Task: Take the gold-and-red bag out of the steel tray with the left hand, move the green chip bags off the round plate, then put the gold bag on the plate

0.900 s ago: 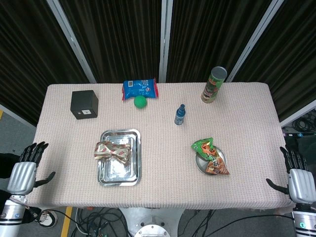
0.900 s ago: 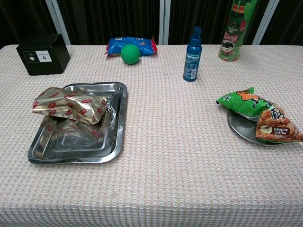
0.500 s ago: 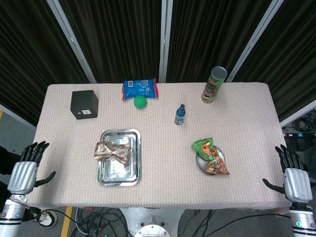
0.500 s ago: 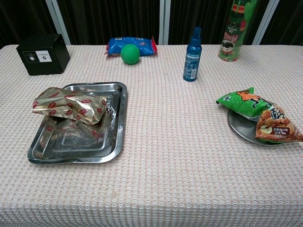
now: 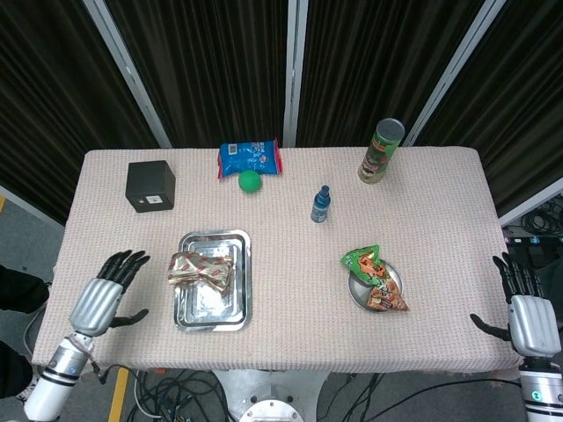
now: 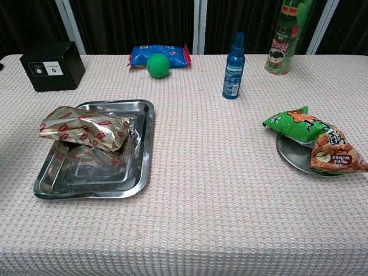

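The gold-and-red bag (image 5: 200, 269) (image 6: 84, 127) lies across the upper left of the steel tray (image 5: 214, 309) (image 6: 92, 184). At the right, the round plate (image 5: 359, 293) (image 6: 295, 156) carries a green chip bag (image 5: 361, 260) (image 6: 290, 126) and an orange-and-green bag (image 5: 385, 297) (image 6: 333, 150). My left hand (image 5: 104, 297) hovers open over the table's left front part, a little left of the tray, fingers spread. My right hand (image 5: 522, 309) hangs open beyond the table's right edge. Only a left fingertip shows in the chest view, at its left edge.
A black box (image 5: 149, 185) (image 6: 52, 65) sits at the back left. A blue snack bag (image 5: 250, 158) (image 6: 160, 54) and green ball (image 5: 251, 181) (image 6: 157, 65) lie at the back middle. A blue bottle (image 5: 321, 204) (image 6: 233, 66) and a green canister (image 5: 381, 151) (image 6: 287, 35) stand further right.
My left hand has moved right, from off the table's left edge to over the table near the tray. The right hand shifted slightly. The bags lie as before.
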Controlling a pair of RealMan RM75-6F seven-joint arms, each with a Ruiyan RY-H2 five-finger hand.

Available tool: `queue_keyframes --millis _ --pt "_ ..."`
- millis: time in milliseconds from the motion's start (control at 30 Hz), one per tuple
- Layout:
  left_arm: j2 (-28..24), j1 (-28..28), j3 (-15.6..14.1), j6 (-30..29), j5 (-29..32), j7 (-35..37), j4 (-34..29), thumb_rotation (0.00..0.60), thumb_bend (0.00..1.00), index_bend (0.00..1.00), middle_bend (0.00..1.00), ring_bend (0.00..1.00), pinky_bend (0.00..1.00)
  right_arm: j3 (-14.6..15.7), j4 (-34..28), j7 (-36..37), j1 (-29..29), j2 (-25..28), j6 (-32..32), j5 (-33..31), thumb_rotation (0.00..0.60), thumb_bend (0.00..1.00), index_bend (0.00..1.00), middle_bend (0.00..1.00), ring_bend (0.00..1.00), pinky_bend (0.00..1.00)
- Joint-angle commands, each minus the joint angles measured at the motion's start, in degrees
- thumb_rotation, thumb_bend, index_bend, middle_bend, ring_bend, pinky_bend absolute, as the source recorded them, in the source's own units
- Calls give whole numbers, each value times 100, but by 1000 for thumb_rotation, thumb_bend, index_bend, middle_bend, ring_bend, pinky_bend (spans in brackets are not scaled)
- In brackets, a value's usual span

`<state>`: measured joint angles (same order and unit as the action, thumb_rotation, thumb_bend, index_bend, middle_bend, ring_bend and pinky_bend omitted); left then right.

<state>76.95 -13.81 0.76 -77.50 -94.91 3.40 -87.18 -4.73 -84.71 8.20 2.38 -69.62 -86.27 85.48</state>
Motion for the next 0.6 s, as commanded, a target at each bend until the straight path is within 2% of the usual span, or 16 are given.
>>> queue_keyframes --millis 33,200,600 --pt "292 -474 161 621 65 -307 -198 600 150 85 50 0 70 -6 -7 21 2 16 -1 -6 600 0 0 0 0 0" --pt "590 -947 360 1299 392 -699 -106 600 146 75 42 0 70 -33 16 72 -2 53 -1 -59 600 0 0 0 0 0" --pt "1238 -1646 643 1854 743 -904 883 600 147 75 42 0 71 -42 291 246 20 -58 182 -235 600 0 0 0 0 0"
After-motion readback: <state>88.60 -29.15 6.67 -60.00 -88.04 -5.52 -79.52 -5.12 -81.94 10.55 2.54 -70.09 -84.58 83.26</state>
